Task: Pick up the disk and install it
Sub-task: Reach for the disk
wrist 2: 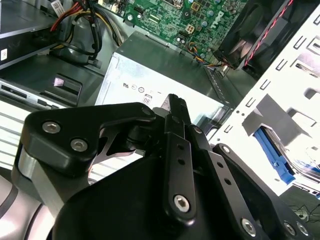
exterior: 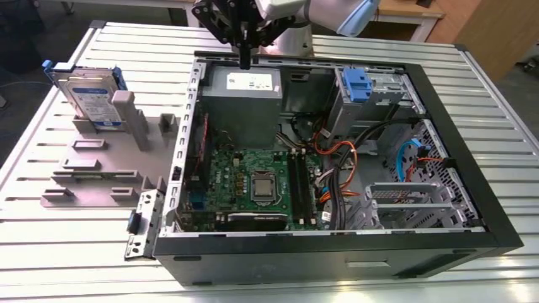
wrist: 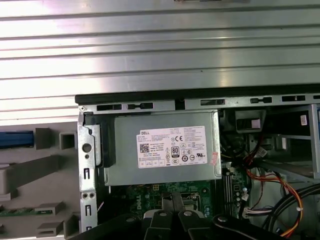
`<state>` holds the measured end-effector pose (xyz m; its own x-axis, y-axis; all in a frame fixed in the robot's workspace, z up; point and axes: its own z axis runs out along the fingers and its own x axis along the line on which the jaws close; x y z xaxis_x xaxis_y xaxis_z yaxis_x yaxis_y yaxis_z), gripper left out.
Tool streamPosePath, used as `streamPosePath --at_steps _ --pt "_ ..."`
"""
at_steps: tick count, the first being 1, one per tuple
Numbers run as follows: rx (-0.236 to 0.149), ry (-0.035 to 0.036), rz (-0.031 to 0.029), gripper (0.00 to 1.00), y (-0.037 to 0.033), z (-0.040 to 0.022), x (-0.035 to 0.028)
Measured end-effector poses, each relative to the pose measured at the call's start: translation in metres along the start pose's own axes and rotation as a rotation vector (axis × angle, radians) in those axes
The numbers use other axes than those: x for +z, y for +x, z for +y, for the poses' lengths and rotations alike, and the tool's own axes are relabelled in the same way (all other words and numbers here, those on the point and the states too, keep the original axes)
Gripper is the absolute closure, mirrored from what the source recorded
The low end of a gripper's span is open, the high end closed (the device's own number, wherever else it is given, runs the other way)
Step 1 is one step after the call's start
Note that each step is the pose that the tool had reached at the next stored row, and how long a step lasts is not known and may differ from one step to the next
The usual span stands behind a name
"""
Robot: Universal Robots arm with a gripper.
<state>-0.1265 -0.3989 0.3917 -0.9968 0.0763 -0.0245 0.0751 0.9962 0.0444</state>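
Disk (exterior: 88, 100) stands on edge in the grey holder block (exterior: 101, 165) on the worktop (exterior: 67, 252), well off toward the exterior view's left of the hand (exterior: 245, 62), which hangs pressed together and empty above the open case's (exterior: 337, 243) power supply (exterior: 242, 95).

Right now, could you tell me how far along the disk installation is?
Nothing looks done: the disk stands in the grey holder outside the computer case, at the exterior view's left. In hand: nothing; the gripper hangs over the power supply with its fingers together and empty. Left: both the pick-up and the installation.
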Motion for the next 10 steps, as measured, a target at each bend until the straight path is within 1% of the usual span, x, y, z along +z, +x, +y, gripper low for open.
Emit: streamPosePath --at_steps 10 --pt "0.000 0.0000 0.0000 0.89 0.0030 -0.0003 0.0004"
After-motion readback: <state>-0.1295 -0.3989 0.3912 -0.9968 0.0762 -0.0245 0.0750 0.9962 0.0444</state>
